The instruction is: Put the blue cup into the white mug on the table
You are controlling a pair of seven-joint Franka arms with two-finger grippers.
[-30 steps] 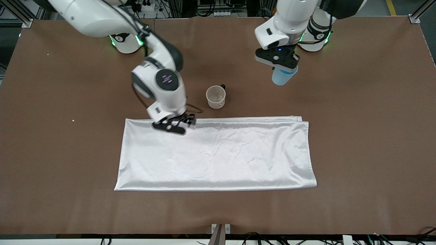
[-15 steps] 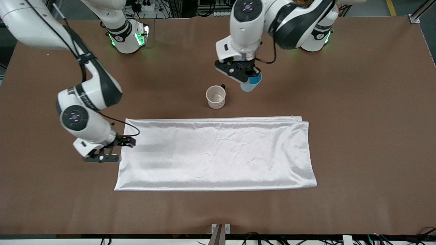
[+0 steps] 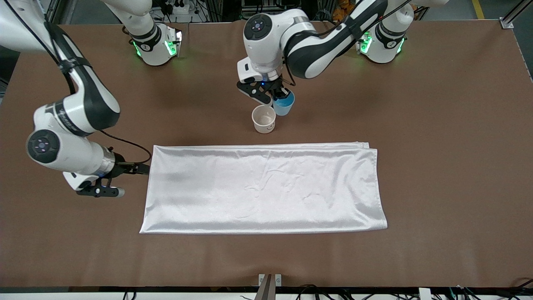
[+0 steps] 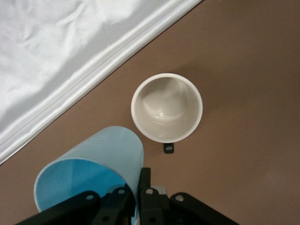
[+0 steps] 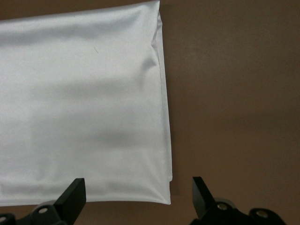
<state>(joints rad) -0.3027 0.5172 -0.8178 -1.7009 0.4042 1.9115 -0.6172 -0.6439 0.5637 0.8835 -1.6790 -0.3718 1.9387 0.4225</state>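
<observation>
The white cloth is taken as the landmark; it is spread flat on the table and lies nearest to the front camera of everything described here. Just off the cloth's edge at the right arm's end of the table, the right gripper is held high over bare tabletop, and its fingers are seen spread apart with nothing between them. Farther from the camera than the cloth, a short way off its long edge, the white mug is stood upright on the table, mouth up and empty, as is confirmed in the left wrist view. Above the tabletop just beside the mug, the blue cup is carried tilted by the left gripper, whose fingers are clamped on the cup's rim. The cup is kept clear of the mug's opening.
</observation>
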